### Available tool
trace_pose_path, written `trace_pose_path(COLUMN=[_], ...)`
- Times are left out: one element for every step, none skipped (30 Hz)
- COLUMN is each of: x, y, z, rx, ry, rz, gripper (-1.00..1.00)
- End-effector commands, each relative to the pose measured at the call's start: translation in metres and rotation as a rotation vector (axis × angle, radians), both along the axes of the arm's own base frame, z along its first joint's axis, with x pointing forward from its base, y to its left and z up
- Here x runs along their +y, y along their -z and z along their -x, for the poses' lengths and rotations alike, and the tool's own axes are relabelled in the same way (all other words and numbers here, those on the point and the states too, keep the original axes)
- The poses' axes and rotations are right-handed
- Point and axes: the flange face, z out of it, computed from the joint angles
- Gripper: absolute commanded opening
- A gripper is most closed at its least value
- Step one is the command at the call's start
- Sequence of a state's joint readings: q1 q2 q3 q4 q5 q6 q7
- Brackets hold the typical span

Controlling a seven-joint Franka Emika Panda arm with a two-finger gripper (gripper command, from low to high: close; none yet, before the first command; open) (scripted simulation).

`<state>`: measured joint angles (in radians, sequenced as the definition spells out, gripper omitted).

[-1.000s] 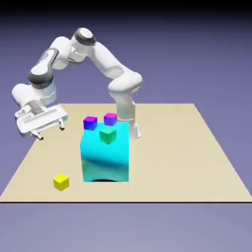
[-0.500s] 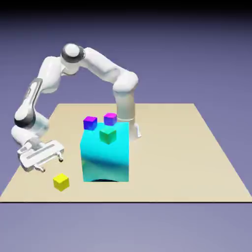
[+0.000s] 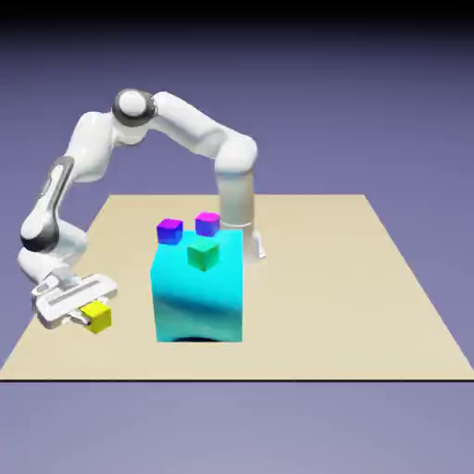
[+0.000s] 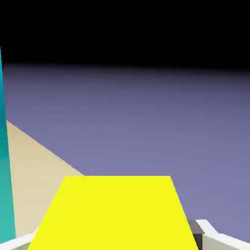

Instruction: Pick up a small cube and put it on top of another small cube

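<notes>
Gripper is clamping the yellow cube, jaws pressing on its sides; in the hand view the cube is filling the bottom middle, large and flat yellow, with a grey fingertip peeking out at its right edge. The cube is sitting low over the table near the exterior view's left edge; whether it is touching the surface or just clear of it, cannot tell. The hand is lying nearly level, pointing mostly toward the exterior view's front and somewhat right, and the white arm is arching up and back to its base behind the blocks. To the cube's right, well apart, the big cyan block is standing on the table; a sliver of it is showing along the hand view's left edge, with tan table beside it. The green cube is showing at the block's upper front. The blue cube with the magenta top is showing at the block's top left corner, and the pinker purple cube is showing just to its right, the two apart. Both are well away from the yellow cube.
</notes>
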<state>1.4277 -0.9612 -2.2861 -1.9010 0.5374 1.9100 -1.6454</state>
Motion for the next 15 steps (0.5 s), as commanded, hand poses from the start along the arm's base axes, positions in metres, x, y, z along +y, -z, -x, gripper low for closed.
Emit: trace_pose_path(x=[0.006, 0.013, 0.021, 0.028, 0.035, 0.043, 0.050, 0.058, 0.065, 0.073, 0.080, 0.087, 0.094, 0.101, 0.108], y=[-0.013, -0.026, -0.038, -0.050, -0.062, -0.074, -0.085, -0.096, -0.107, -0.118, -0.128, -0.138, -0.148, -0.158, -0.168], z=[-0.007, -0.013, -0.018, -0.023, -0.027, -0.031, -0.034, -0.037, -0.039, -0.041, -0.042, -0.043, -0.043, -0.043, -0.043], rx=[-0.023, -0.042, -0.060, -0.076, -0.089, -0.101, -0.110, -0.117, -0.122, -0.124, -0.125, -0.123, -0.119, -0.113, -0.105], ry=[-0.062, -0.127, -0.191, -0.256, -0.321, -0.386, -0.451, -0.515, -0.580, -0.644, -0.708, -0.771, -0.834, -0.896, -0.958], rz=[0.012, 0.025, 0.037, 0.050, 0.062, 0.074, 0.087, 0.099, 0.111, 0.123, 0.135, 0.146, 0.158, 0.169, 0.180], gripper=[-1.00, -1.00, -1.00, -1.00, -1.00, -1.00, -1.00, -1.00, -1.00, -1.00, -1.00, -1.00, -1.00, -1.00, -1.00])
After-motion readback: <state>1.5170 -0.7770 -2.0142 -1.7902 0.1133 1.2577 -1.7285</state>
